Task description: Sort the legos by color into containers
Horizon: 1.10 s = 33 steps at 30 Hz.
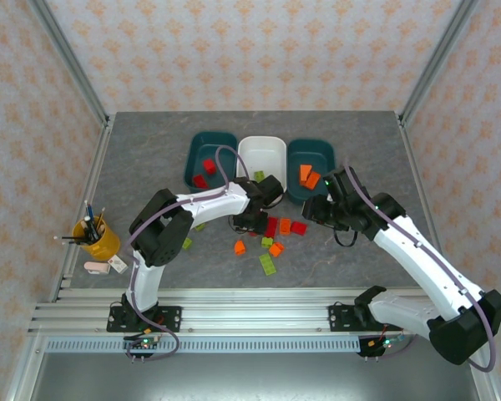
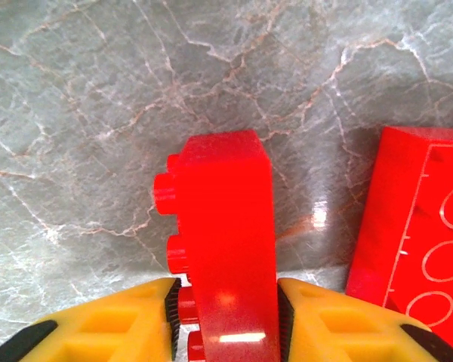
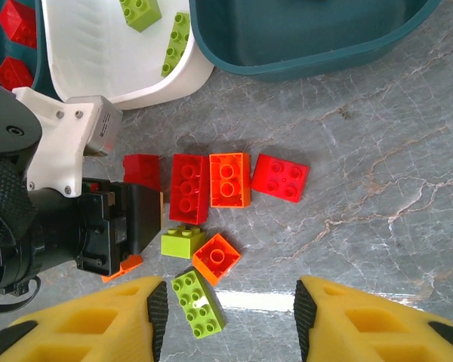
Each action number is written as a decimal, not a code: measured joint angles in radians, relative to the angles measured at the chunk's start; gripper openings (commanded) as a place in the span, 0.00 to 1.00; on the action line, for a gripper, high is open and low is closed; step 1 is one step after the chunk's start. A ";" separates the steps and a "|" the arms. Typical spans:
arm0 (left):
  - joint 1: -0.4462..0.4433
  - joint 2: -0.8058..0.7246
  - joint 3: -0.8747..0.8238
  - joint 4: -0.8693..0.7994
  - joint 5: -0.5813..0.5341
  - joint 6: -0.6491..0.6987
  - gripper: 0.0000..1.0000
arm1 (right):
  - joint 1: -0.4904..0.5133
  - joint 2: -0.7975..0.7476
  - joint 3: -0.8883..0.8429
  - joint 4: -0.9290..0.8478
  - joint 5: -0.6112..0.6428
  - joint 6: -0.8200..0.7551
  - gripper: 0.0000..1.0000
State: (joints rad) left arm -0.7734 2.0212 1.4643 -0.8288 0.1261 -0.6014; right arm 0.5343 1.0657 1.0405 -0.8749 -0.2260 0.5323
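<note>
We log the left gripper [image 2: 226, 320], jaws closing on a small red studded plastic brick [image 2: 230, 226] near the white plastic tub [image 1: 263, 154], presumably bound for the neighbouring dark teal tub [image 1: 202, 144] of reds; right gripper [image 3: 230, 313] jaws spread apart.

The table [image 1: 150, 142] has a grey marbled top veined in white and rust. Walls [image 1: 250, 50] papered in cream with a pale orange floral pattern close it in at the far, left and right edges. 2 bare metal posts [image 1: 67, 52] slant up from the far corners. Ribbed aluminium rails [image 1: 250, 311] run along the near edge. Soft light glints off the stone.
</note>
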 measured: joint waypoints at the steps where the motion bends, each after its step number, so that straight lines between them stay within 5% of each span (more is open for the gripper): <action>1: 0.000 0.002 0.000 -0.001 -0.006 0.000 0.29 | 0.000 0.002 0.000 0.000 -0.001 0.000 0.49; 8: -0.002 -0.001 0.011 -0.030 -0.055 -0.011 0.24 | 0.000 0.003 0.000 0.000 -0.003 -0.002 0.47; 14: 0.014 -0.166 0.043 -0.146 -0.100 -0.029 0.24 | 0.019 -0.010 0.016 0.000 -0.004 -0.021 0.47; 19: 0.165 -0.242 0.190 -0.220 -0.109 0.009 0.24 | 0.080 0.013 0.065 0.028 -0.024 -0.036 0.47; 25: 0.343 -0.043 0.433 -0.281 -0.135 0.122 0.24 | 0.179 0.123 0.135 0.099 -0.048 -0.037 0.47; 33: 0.393 0.245 0.584 -0.323 -0.130 0.200 0.25 | 0.225 0.196 0.161 0.142 -0.056 -0.027 0.47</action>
State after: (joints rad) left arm -0.3805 2.2658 2.0483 -1.1515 -0.0044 -0.4011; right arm 0.7597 1.2617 1.2015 -0.7334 -0.2817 0.5053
